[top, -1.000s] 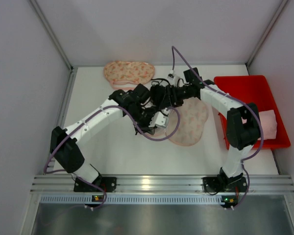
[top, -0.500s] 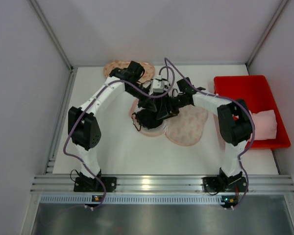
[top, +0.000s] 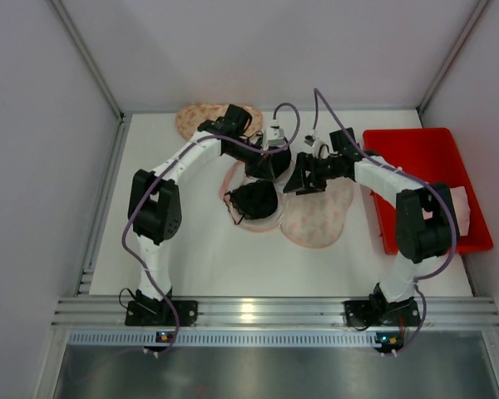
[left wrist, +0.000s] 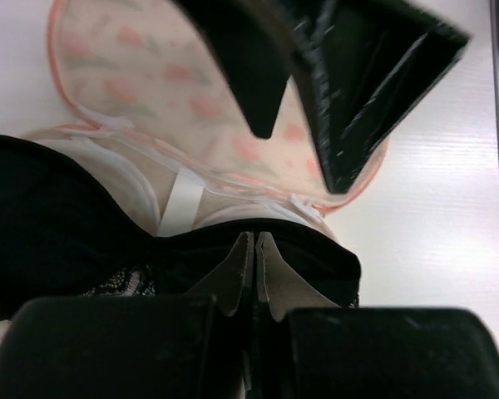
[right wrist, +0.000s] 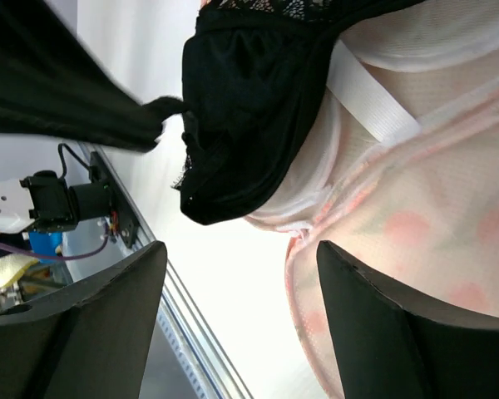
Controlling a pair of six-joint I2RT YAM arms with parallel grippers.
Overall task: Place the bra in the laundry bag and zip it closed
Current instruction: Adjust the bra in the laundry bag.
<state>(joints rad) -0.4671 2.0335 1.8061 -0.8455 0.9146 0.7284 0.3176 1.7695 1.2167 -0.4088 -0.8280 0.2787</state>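
The bra (top: pixel 254 200) is laid on the left half of the opened laundry bag (top: pixel 320 220), mid-scene, with 1 edge apparently pinched by the clenched left gripper (left wrist: pixel 252 253). The right gripper (right wrist: pixel 241 249) is held released just above the bag. Tucking in, folding shut and zipping are judged still undone.

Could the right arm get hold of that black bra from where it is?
Probably yes. The right arm's fingers stand open close over the black bra, which rests at the edge of the flowery laundry bag. Nothing lies between them, though the left arm's fingers seem to pinch its edge.
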